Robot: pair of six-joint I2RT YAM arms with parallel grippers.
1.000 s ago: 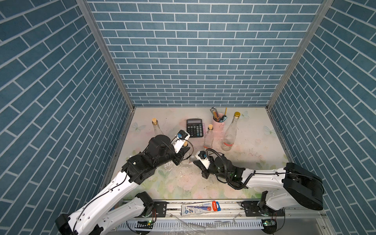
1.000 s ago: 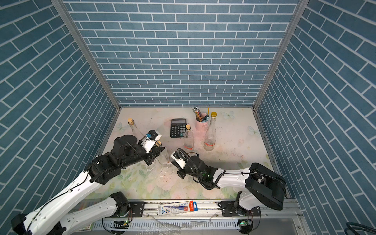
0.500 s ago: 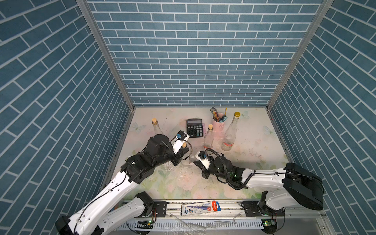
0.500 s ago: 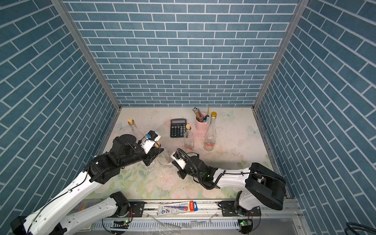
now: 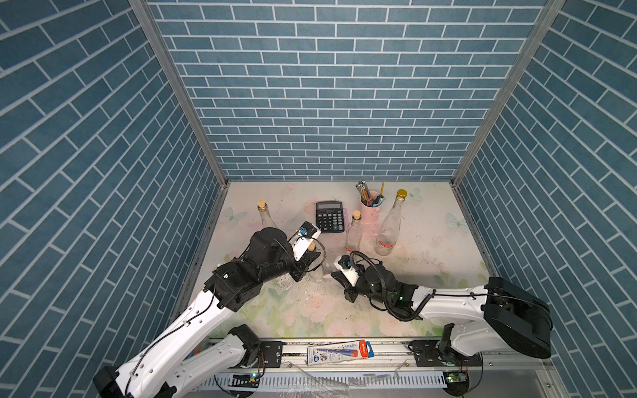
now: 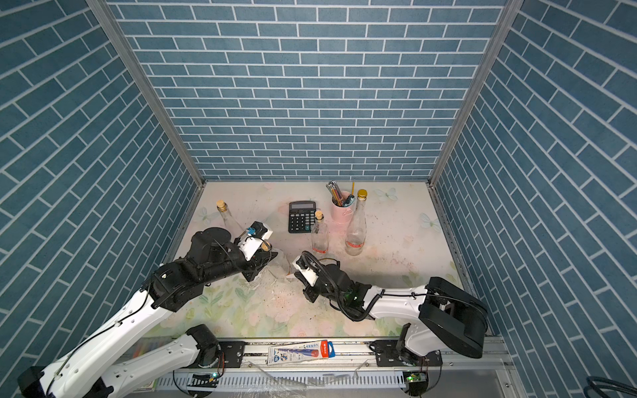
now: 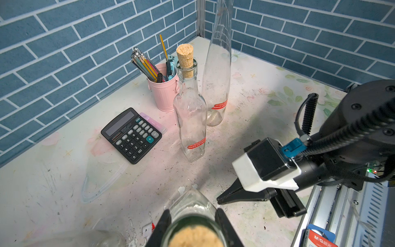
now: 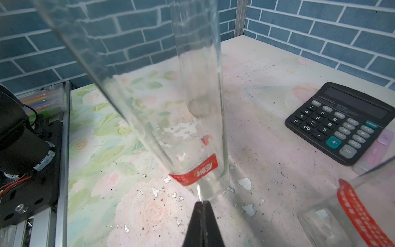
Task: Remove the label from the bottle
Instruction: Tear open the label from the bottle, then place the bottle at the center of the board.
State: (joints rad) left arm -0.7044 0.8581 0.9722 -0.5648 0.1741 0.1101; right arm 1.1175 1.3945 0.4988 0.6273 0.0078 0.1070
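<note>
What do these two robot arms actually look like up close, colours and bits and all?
Both the left arm and right arm have white shells with chunky black joints. Each ends in slim, black, pointed fingers. Near each wrist sits a black camera box in a white bracket, with a blue plug and a black cable, ribbed on the right arm.

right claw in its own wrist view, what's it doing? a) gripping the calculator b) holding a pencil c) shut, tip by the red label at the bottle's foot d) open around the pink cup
c: the right claw is pinched shut, its tip at the base of the bottle beside the red label.
</note>
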